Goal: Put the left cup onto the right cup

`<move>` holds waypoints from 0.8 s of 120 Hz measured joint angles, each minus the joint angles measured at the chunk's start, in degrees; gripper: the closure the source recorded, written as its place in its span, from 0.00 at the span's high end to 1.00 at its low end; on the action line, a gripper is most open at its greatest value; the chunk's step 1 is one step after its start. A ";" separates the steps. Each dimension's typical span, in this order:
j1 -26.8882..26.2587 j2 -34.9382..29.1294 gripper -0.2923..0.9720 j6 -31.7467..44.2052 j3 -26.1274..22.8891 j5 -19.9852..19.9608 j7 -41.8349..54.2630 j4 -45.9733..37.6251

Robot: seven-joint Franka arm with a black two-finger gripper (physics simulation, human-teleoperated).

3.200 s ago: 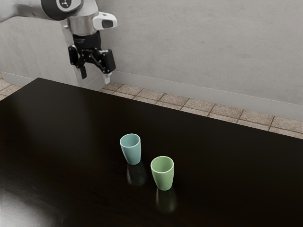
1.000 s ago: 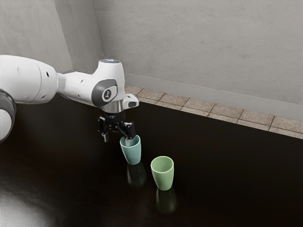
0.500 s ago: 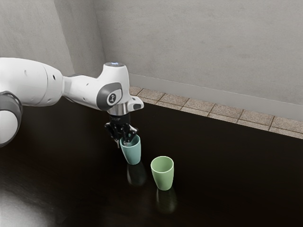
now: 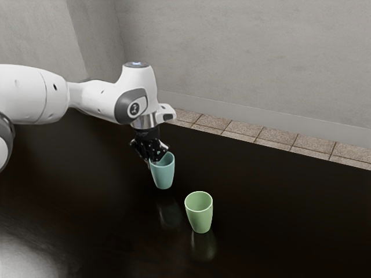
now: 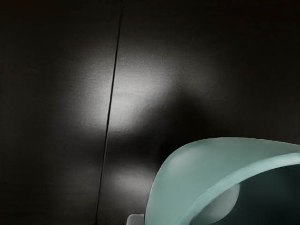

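Dark glossy wood makes the table (image 4: 64, 237), which lies nearest to the camera in the exterior view. On it, closest to the front, stands the green cup (image 4: 199, 212), upright with its mouth up and a faint reflection under it. A little farther back, toward the exterior view's left, is the teal cup (image 4: 164, 172). It does not touch the table but hangs above it, slightly tilted, and it is apart from the green cup. The black gripper (image 4: 154, 155) is clenched on the teal cup's rim, on the side toward the arm, and pinches the wall from two sides. In the wrist view the teal cup (image 5: 220, 178) is just under the hand with its open mouth toward the camera, and beneath it is the table (image 5: 56, 70) with a thin seam (image 5: 111, 108) in the board. Behind the gripper the white arm (image 4: 87, 101) comes in from the exterior view's left. Beyond the table's far edge lies a strip of tiled floor (image 4: 272, 138), and after it the grey wall (image 4: 261, 52).
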 joint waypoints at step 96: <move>0.15 -1.05 0.15 -11.37 -13.89 6.11 -5.40 14.92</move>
